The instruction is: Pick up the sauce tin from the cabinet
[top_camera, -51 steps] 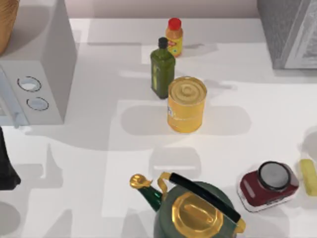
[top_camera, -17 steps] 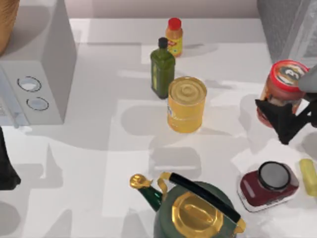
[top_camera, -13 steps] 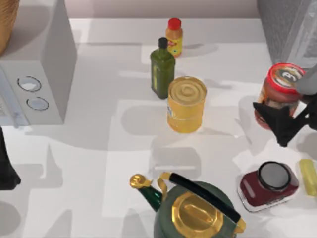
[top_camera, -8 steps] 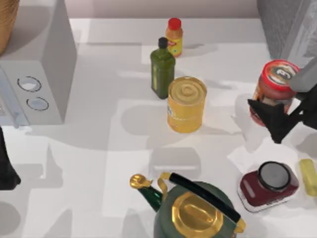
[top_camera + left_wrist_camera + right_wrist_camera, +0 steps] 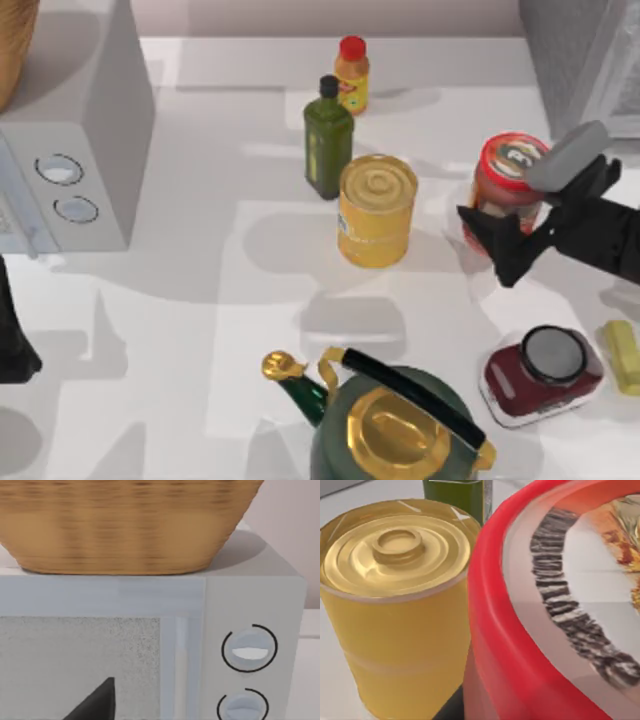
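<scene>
Top view showed our right gripper (image 5: 510, 235) reaching in from the table's right side, its dark fingers (image 5: 490, 232) clamped around the sauce tin (image 5: 505, 180). The tin sat upright between them, held above the table, its red rim and silvery top facing the camera. It hung right of the yellow can (image 5: 376, 210) and well apart from the cabinet (image 5: 580, 60) at the far right corner. Nearer the camera lay the dark red jar (image 5: 540, 375), with a green kettle (image 5: 390, 420) to its left. In the right wrist view the tin's red rim (image 5: 490, 610) loomed close, the yellow can (image 5: 395, 595) just beside it. Our left arm (image 5: 12, 340) stayed parked at the table's left edge, facing the white appliance (image 5: 250, 630); we could not tell how its fingers stood.
</scene>
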Controlling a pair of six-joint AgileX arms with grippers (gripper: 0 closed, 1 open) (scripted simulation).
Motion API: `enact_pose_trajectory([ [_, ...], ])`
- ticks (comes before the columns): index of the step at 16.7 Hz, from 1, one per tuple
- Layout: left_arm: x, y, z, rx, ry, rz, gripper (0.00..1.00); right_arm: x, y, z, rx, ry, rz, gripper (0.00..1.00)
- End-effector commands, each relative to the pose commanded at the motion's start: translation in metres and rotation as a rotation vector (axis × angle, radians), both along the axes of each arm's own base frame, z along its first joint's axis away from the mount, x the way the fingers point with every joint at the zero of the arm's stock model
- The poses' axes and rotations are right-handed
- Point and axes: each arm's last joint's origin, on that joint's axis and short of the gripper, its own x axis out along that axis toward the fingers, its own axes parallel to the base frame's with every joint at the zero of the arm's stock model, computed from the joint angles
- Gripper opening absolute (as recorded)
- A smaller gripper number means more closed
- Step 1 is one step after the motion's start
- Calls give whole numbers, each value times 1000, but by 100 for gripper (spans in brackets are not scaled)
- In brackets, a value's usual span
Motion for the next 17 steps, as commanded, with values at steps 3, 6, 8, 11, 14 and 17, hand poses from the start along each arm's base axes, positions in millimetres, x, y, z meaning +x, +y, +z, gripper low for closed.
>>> enact_pose_trajectory([
  [3, 0, 0, 0, 0, 0, 0, 100, 0, 0, 0, 0, 0, 0, 0],
  [6, 0, 0, 0, 0, 0, 0, 100, 0, 0, 0, 0, 0, 0, 23],
  [8, 0, 0, 0, 0, 0, 0, 100, 0, 0, 0, 0, 0, 0, 38],
  [11, 0, 0, 0, 0, 0, 0, 100, 0, 0, 0, 0, 0, 0, 60],
  [14, 0, 0, 0, 0, 0, 0, 100, 0, 0, 0, 0, 0, 0, 83],
  [17, 0, 0, 0, 0, 0, 0, 100, 0, 0, 0, 0, 0, 0, 100],
])
